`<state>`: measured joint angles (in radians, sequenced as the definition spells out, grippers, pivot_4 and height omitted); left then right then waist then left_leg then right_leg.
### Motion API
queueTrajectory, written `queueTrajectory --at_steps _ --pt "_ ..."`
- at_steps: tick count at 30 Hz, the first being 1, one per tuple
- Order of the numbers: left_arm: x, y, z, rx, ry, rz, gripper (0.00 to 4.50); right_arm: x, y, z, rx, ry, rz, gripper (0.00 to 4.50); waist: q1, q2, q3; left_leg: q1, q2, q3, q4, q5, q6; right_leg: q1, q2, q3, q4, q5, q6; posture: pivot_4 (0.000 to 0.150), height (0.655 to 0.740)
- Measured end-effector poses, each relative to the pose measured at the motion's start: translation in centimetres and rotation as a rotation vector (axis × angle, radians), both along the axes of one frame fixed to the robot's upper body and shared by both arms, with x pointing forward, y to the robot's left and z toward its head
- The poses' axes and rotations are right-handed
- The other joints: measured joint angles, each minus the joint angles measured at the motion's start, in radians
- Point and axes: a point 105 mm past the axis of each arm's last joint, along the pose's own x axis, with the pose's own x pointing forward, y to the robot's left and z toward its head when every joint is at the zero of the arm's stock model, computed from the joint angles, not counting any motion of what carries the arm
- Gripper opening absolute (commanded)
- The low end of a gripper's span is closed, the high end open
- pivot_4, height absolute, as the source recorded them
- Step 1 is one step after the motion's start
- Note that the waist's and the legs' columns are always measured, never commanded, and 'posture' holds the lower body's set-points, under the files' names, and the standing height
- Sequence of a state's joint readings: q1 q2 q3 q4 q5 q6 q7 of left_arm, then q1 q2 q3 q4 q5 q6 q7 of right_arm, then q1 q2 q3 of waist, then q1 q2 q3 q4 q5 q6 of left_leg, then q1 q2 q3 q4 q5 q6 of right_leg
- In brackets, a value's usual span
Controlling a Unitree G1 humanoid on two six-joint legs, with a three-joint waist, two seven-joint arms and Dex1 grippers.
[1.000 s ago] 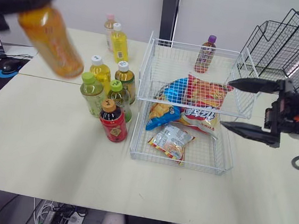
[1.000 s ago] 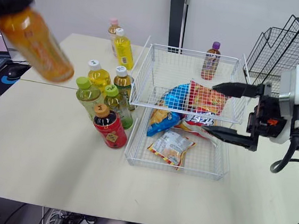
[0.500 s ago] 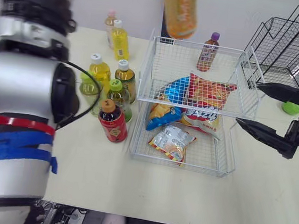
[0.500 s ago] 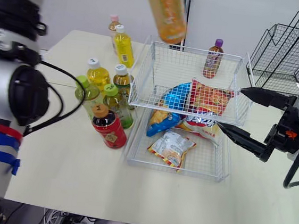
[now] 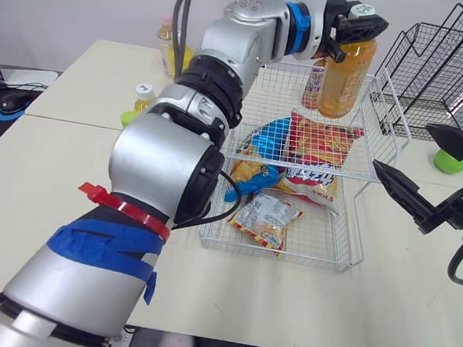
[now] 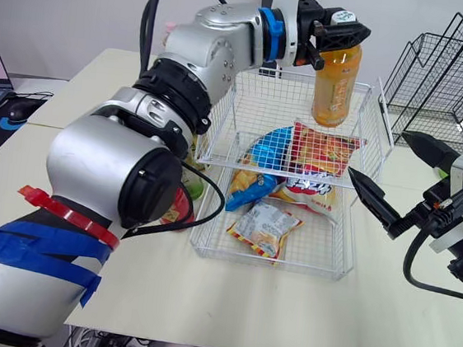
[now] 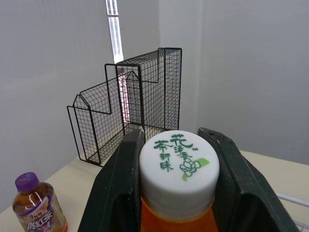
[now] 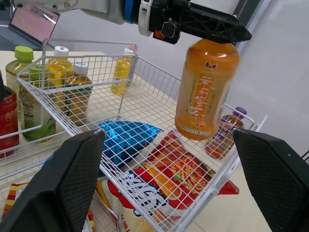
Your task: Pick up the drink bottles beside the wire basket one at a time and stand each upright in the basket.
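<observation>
The left gripper (image 5: 355, 21), upper right of the frame, is clamping an orange tea bottle (image 5: 345, 78) at its top. The bottle is hanging upright, directly above the far tier of the wire basket (image 5: 276, 104). The right gripper (image 5: 402, 146) is hovering spread wide at the right edge.

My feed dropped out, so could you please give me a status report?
Left claw shut on orange plastic drink bottle, upright above white wire basket. Right claw open beside basket. Red foil snack bag lies below bottle.
</observation>
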<state>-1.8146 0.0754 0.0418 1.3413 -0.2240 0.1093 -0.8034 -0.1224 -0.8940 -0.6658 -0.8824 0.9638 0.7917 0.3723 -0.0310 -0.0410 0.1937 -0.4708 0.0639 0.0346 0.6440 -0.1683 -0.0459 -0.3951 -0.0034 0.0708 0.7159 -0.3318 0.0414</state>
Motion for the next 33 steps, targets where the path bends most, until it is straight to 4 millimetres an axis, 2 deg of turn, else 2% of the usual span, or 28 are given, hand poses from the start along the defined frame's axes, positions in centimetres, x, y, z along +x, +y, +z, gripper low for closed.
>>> queueTrajectory --at_steps 7,9,13,17,24,28,31,33 --pt "-0.2 -1.4 -0.9 0.025 0.002 -0.001 1.36 -0.2 0.1 -0.4 -0.003 0.002 -0.007 4.5 0.001 0.0 0.0 0.0 0.0 -0.001 0.0 0.0 0.0 0.002 0.0 -0.001 0.0 0.0 0.0 0.15 0.6978" --pt "-0.2 -1.4 -0.9 0.03 0.002 0.003 2.1 -0.2 0.0 -0.5 -0.001 0.008 -0.011 4.5 0.0 0.0 0.0 0.001 0.0 -0.001 0.0 0.0 0.0 0.002 0.0 -0.001 0.0 0.0 0.0 0.15 0.6978" --pt "-0.2 -1.1 -0.8 0.04 -0.005 -0.004 3.29 -0.3 0.0 -0.6 0.003 0.007 -0.012 4.5 0.0 0.0 0.0 0.002 0.0 -0.002 0.001 0.0 0.0 0.004 0.0 -0.002 0.0 0.0 0.0 0.15 0.6978" --pt "-0.4 0.0 -0.3 0.043 -0.015 -0.042 4.46 -0.3 0.1 -0.7 0.002 0.008 -0.005 4.5 -0.001 0.001 0.0 0.002 0.0 -0.003 0.001 0.0 0.0 0.005 0.0 -0.003 0.0 0.0 0.0 0.15 0.6978" --pt "-1.0 4.8 1.7 0.09 -0.057 -0.125 4.49 -1.0 1.1 -0.8 -0.023 0.027 0.088 4.5 -0.002 0.002 -0.001 0.003 0.0 -0.003 0.001 0.0 0.0 0.006 0.0 -0.004 0.0 0.0 0.0 0.15 0.6978" --pt "-1.2 10.0 1.9 0.109 -0.035 -0.125 4.49 -1.4 2.4 -1.0 -0.075 0.072 0.197 4.5 -0.011 0.003 -0.001 0.004 0.001 -0.004 0.001 0.001 -0.001 0.006 0.0 -0.005 0.001 0.0 0.0 0.15 0.6978" --pt "-1.1 13.6 1.7 0.09 -0.005 -0.067 4.49 -1.5 3.2 -1.1 -0.096 0.101 0.277 4.5 -0.011 0.003 -0.002 0.004 0.001 -0.006 0.001 0.001 -0.001 0.007 0.0 -0.006 0.002 0.0 0.0 0.15 0.6978" --pt "-1.3 16.7 1.3 0.084 0.009 0.014 4.49 -1.8 4.0 -1.3 -0.114 0.125 0.347 4.5 -0.014 0.003 -0.002 0.004 0.001 -0.006 0.001 0.001 -0.001 0.007 0.0 -0.006 0.002 0.0 0.0 0.15 0.6978"
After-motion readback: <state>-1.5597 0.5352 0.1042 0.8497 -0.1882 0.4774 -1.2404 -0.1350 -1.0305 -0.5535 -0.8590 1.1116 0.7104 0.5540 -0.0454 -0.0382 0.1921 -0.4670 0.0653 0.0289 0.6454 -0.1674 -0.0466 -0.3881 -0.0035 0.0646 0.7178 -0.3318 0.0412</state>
